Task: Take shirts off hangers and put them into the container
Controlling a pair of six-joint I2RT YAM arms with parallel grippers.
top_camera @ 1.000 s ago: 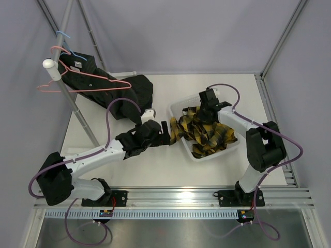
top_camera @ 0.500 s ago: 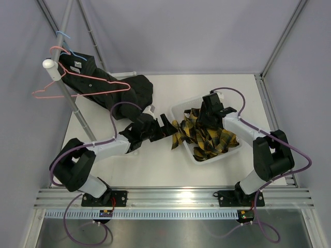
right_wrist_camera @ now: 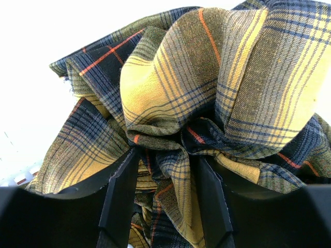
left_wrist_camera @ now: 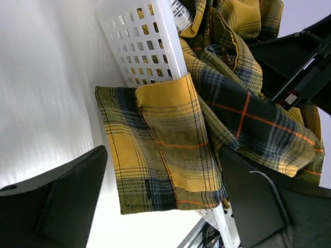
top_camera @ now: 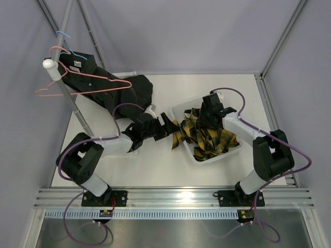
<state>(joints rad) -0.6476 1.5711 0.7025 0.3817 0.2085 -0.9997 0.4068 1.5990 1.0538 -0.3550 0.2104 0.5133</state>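
The yellow-and-black plaid shirt (top_camera: 209, 137) lies bunched in the white lattice container (top_camera: 182, 105), and one sleeve cuff (left_wrist_camera: 160, 150) hangs out over the container's left wall (left_wrist_camera: 155, 46). My left gripper (top_camera: 169, 128) is open, its fingers either side of that cuff without touching it (left_wrist_camera: 163, 206). My right gripper (top_camera: 207, 120) is over the container, open, with loose plaid folds between its fingers (right_wrist_camera: 165, 206). The black shirt (top_camera: 129, 93) hangs on a light blue hanger (top_camera: 98, 77) from the rail and trails onto the table.
A grey rail pole (top_camera: 72, 103) slants across the left side. It carries a bare pink hanger (top_camera: 44, 92) and a light blue hanger (top_camera: 64, 35). Frame posts stand at the back corners.
The right gripper has opened and let go of the plaid shirt, which now rests in the container. The left arm has folded back, its gripper shifting slightly away from me beside the hanging cuff.
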